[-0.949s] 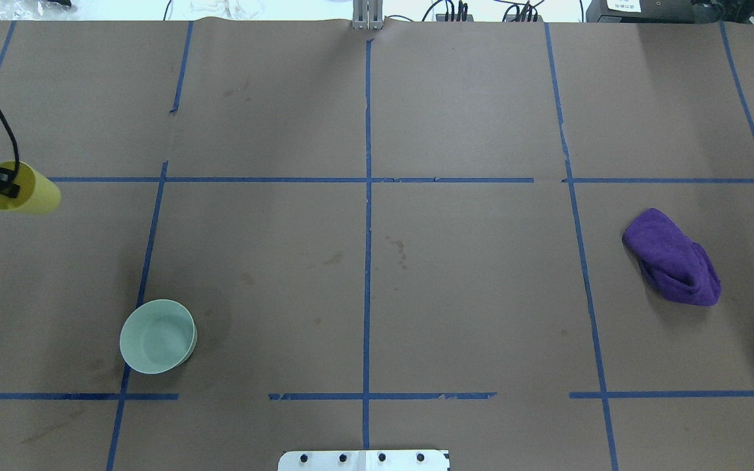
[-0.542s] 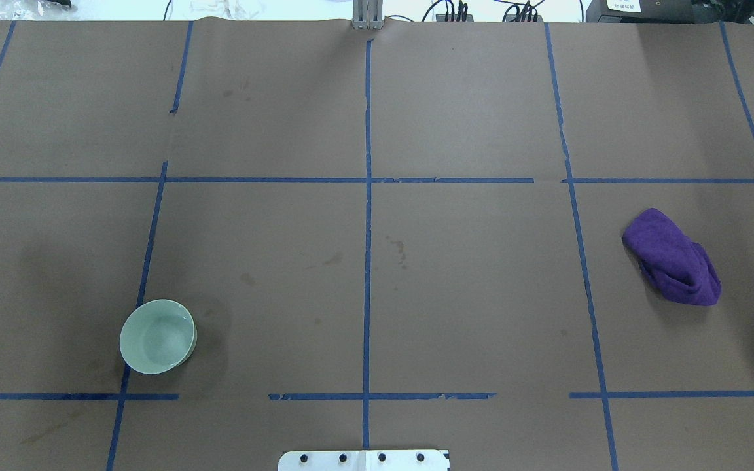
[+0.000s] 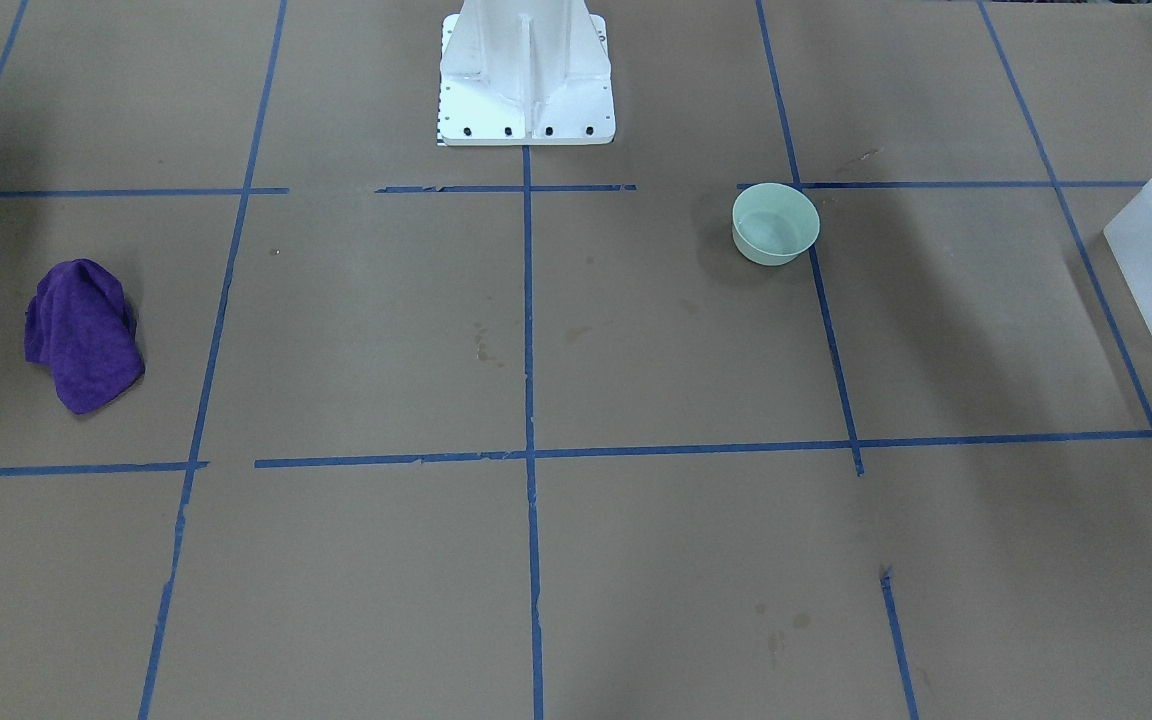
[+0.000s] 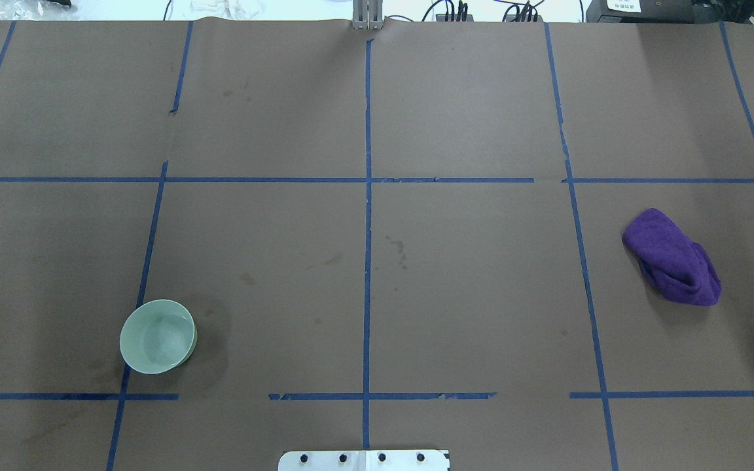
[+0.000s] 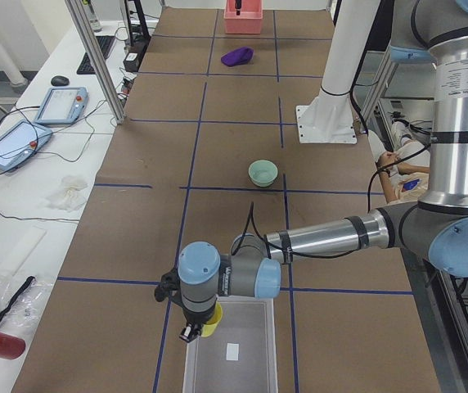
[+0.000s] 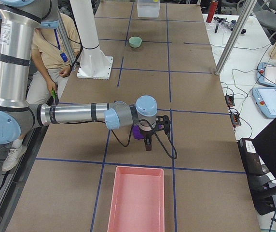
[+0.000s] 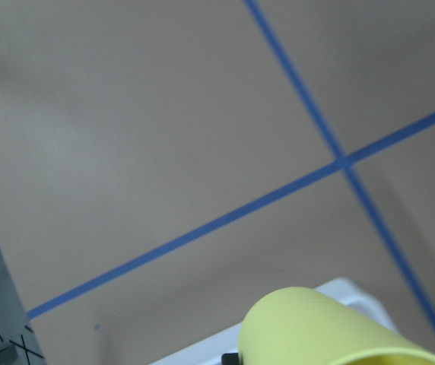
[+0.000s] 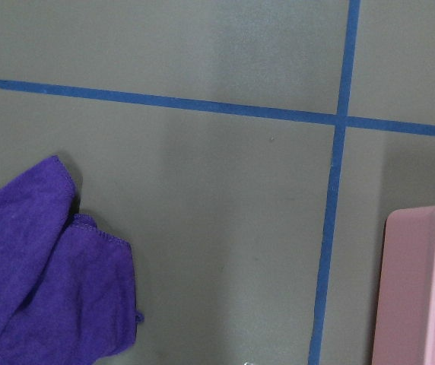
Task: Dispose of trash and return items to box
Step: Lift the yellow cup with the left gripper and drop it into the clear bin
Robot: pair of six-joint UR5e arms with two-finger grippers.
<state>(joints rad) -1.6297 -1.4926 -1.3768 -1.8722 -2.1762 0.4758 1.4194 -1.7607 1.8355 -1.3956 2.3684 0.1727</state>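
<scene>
Yellow cup (image 5: 210, 327) hangs in the left gripper (image 5: 190, 332), which is clenched on it. The left wrist view shows the cup close under the lens, with a corner of the frosted white bin (image 5: 254, 364) beneath. In the exterior left view the cup is above the bin's 11 o'clock corner.

On the overhead view, the mint-green bowl (image 4: 158, 335) stands upright at 8 o'clock on the paper-covered table (image 4: 468, 261). It touches a blue tape line and sits well apart from the bin. The white robot base (image 4: 364, 460) sits at 6 o'clock. A crumpled purple cloth (image 4: 673, 258) lies at 3 o'clock.

The right gripper (image 6: 147, 145) hovers just over that cloth — whether it is released or clenched I cannot tell. A pink bin (image 6: 114, 203) lies on the table at 6 o'clock from the cloth in the exterior right view.
</scene>
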